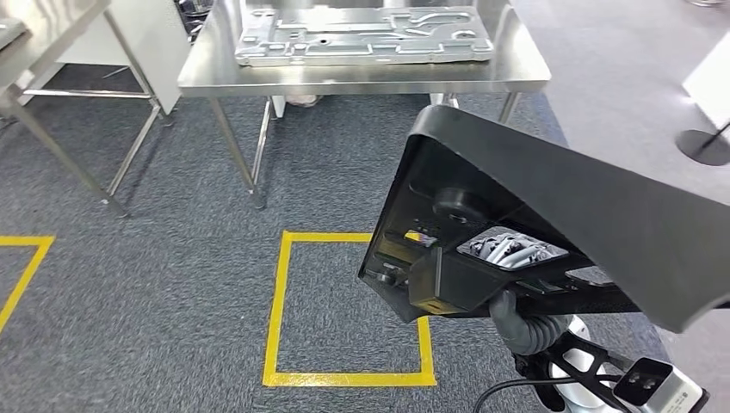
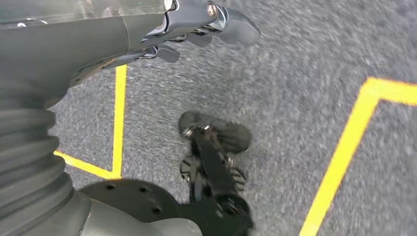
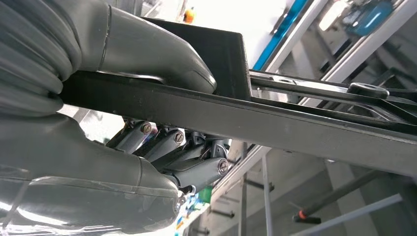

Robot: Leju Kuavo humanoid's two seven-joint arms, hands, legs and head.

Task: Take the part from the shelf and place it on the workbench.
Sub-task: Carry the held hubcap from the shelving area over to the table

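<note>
A large black moulded part fills the right of the head view, tilted, held up over the carpet. My right hand grips it from underneath; the right wrist view shows the thumb on one face of the part's black edge and the fingers curled against the other. The steel workbench stands ahead at the top, apart from the part. My left hand hangs at my side above the carpet, fingers loosely curled, holding nothing.
A large silver metal plate lies on the workbench. A second steel table stands at the far left. Yellow tape squares mark the grey carpet below. A black post base sits at the right.
</note>
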